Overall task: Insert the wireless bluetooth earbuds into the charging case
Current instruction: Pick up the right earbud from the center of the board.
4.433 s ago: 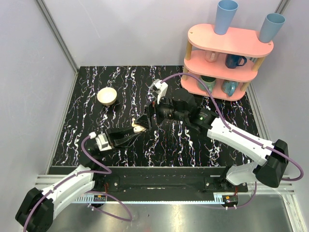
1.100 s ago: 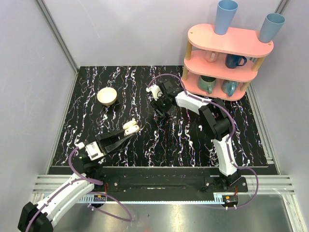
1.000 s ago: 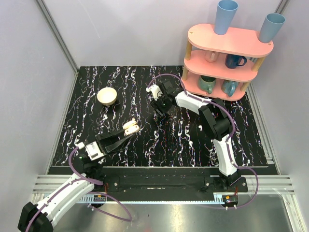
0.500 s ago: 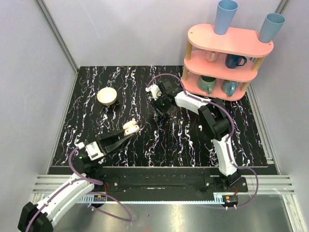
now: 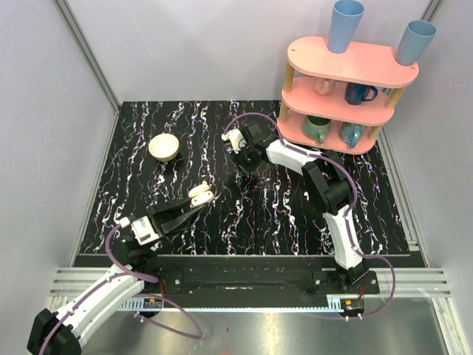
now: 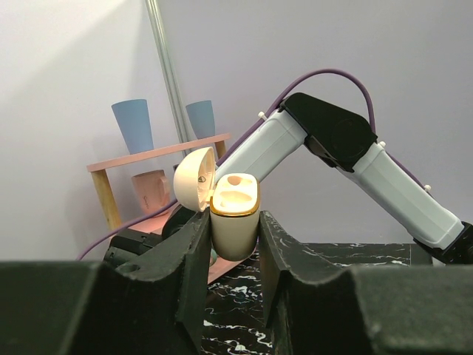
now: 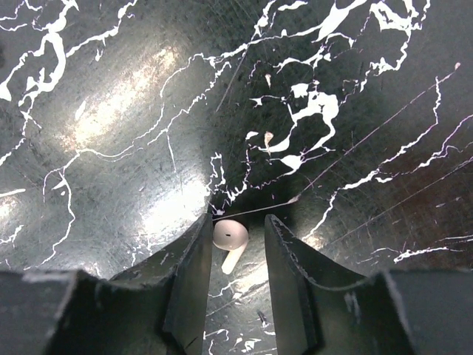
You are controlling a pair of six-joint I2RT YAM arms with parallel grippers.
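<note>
Nearest the arm bases, the left gripper (image 5: 198,204) has its two black fingers (image 6: 185,255) clamped on the small cream-white rounded plastic charging case (image 6: 234,222). It holds the case upright above the black marble-patterned table (image 5: 133,185). The case's hinged domed lid (image 6: 194,180) stands open, tipped to the left in the left wrist view. The orange-rimmed top face shows a shallow hollow, but whether anything sits in it cannot be told.

Farther out, near the table's middle, the right gripper (image 5: 246,164) points straight down at the surface. In the right wrist view its jaws are spread a little, and the tiny white plastic earbud (image 7: 229,241) lies on the table between them. The earbud's round head is towards the fingertips and its short stem points back towards the wrist. One black finger (image 7: 194,266) is just beside the head, and a narrow gap shows on the other side.

Left of the right gripper and well apart from it sits a small pale wooden bowl (image 5: 164,146). At the far right corner stands a pink three-tier wooden shelf (image 5: 347,70). It carries mugs (image 5: 360,93) on its lower levels and two light-blue tumblers (image 5: 346,24) upright on top.
</note>
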